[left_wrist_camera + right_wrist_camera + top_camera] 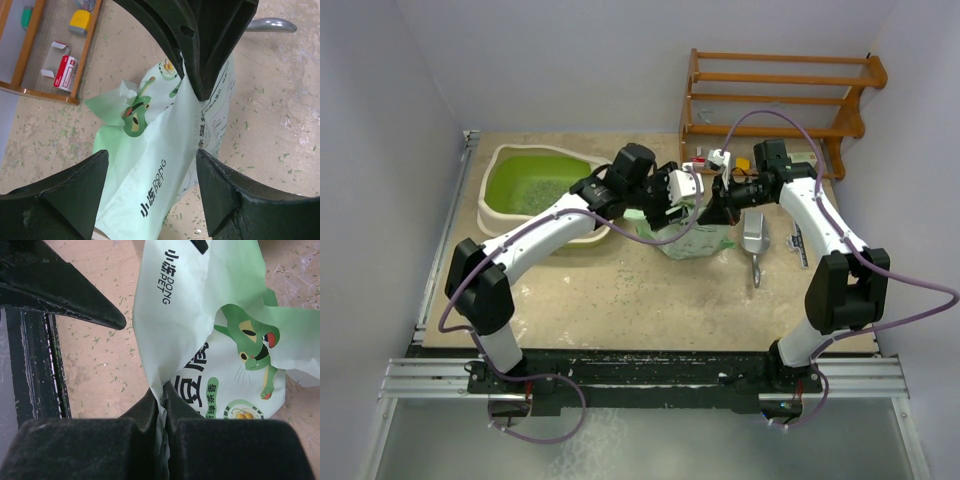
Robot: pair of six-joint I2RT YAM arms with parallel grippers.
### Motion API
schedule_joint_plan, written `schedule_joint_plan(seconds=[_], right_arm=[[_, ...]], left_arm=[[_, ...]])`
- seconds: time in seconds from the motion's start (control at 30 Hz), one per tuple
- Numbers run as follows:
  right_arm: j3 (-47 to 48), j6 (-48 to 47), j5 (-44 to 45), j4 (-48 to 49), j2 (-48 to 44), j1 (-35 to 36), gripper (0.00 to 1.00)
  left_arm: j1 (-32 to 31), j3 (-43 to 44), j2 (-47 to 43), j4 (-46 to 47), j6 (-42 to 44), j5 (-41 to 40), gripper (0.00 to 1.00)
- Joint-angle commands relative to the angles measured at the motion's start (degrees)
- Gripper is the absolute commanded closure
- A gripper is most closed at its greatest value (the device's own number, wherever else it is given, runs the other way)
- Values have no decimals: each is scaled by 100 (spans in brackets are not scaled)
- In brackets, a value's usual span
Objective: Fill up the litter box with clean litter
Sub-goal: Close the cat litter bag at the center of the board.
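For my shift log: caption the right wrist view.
Right fingers pinch the pale green bag over the tan table.

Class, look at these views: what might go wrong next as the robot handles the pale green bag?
The right gripper pinches only a thin edge of the bag, which may slip or tear.
The left gripper stands open around the bag, so that pinch alone holds it; it could sag and spill.
The litter box lies to one side, so a pour might miss it.

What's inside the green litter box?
The litter box holds a scatter of litter on its floor. The left arm covers its near corner, hiding that part.
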Motion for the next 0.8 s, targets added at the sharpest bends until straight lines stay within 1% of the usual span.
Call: schedule_joint_plan(seconds=[0.0, 0.1, 0.17, 0.33, 0.4, 0.43, 0.47, 0.5, 0.53, 0.57, 0.67, 0.7, 0.77], right_arm=[[249, 52, -296, -174, -90, 12, 100], [220, 34, -279, -181, -108, 12, 100], [207, 26, -280, -205, -115, 12, 100], [145, 81, -305, -202, -195, 12, 100], [149, 83, -310, -266, -236, 12, 100], [145, 71, -301, -298, -250, 12, 100], [143, 62, -289, -328, -261, 7, 100], [158, 61, -288, -364, -261, 3, 100], [166, 61, -254, -412, -265, 5, 100], [174, 44, -187, -453, -273, -1, 100], [124, 2, -2, -549, -341, -51, 100], [92, 4, 19, -539, -377, -84, 100], [-64, 126, 79, -375, -485, -131, 96]], left_arm=[[-18, -23, -39, -85, -106, 253, 32], [-15, -440, -332, 236, -73, 262, 31], [-15, -683, -365, 513, -10, 150, 31], [44, -791, -20, 1103, -161, 291, 32], [54, -793, 139, 1303, -228, 361, 33], [64, -786, 209, 1385, -222, 374, 37], [77, -765, 278, 1415, -217, 357, 52], [116, -705, 379, 1334, -153, 422, 77], [152, -568, 487, 1173, -103, 372, 94], [218, -365, 606, 859, -105, 343, 97], [658, 506, 944, -289, -327, 893, 97], [778, 677, 1004, -482, -406, 1075, 97], [863, 583, 898, -374, -544, 1086, 97]])
